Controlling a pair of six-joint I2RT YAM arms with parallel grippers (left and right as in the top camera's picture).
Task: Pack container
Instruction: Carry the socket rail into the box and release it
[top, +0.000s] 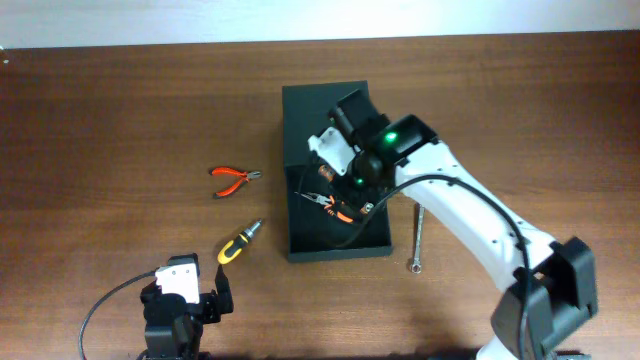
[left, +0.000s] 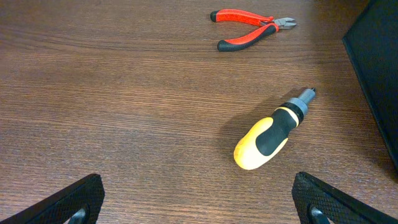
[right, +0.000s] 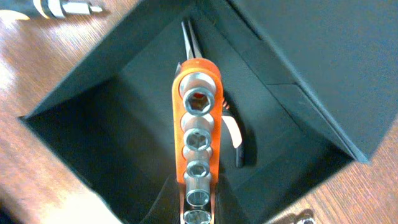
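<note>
Our right end effector (right: 199, 210) pinches an orange socket rail (right: 198, 124) over the open container (top: 297, 130); our left end effector (left: 198, 199) hangs spread near the screwdriver (left: 268, 134).

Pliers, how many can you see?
2. The red-handled pliers lie on the table, left of the container. The long-nose pliers lie inside the container, partly under the orange socket rail. The rail may hide more.

The brown wooden table (top: 120, 120) carries the dark container (top: 300, 120) mid-table; red pliers (top: 234, 181) and a yellow screwdriver (top: 238, 243) lie left; a wrench (top: 418, 238) lies right.
</note>
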